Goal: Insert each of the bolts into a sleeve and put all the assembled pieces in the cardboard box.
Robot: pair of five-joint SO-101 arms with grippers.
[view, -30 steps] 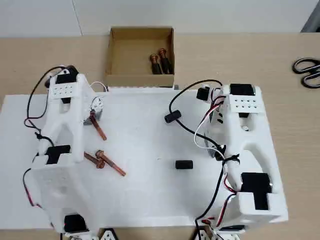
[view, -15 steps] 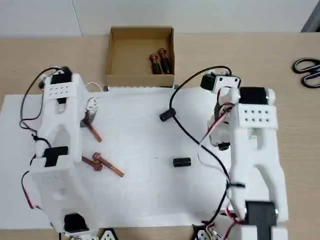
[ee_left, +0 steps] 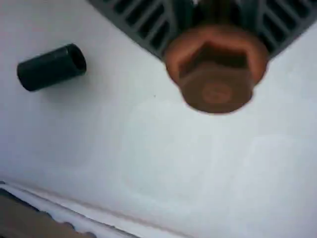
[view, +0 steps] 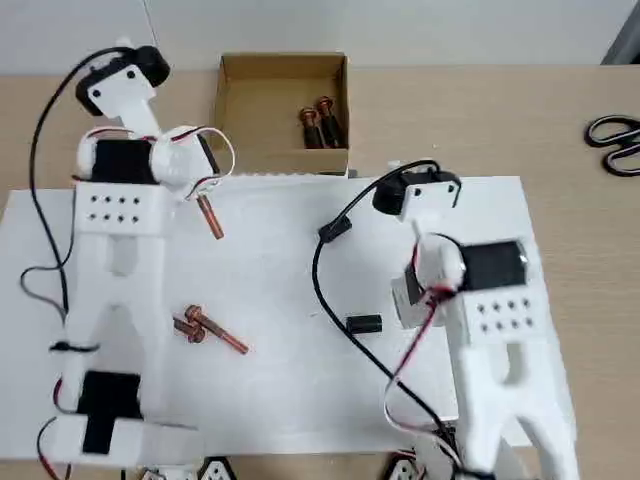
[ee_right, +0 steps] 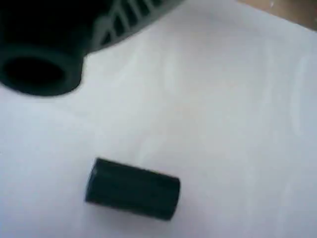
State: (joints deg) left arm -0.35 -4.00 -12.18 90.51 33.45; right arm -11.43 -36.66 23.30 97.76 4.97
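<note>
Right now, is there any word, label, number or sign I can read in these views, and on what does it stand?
No text can be read.
On the bolt head in the left fingers: a faint raised mark, too blurred to read.
On the cardboard box, the lying sleeve and the held sleeve: no print visible.

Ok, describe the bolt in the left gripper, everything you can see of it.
The bolt is copper-coloured and looks like metal, with a hexagonal head on a round flange and a straight shank. The left gripper is shut on it near the head end, between ribbed grey jaws. Its shank slants down over the white sheet, just in front of the box. It looks clear of the sheet; only the gripper touches it.
</note>
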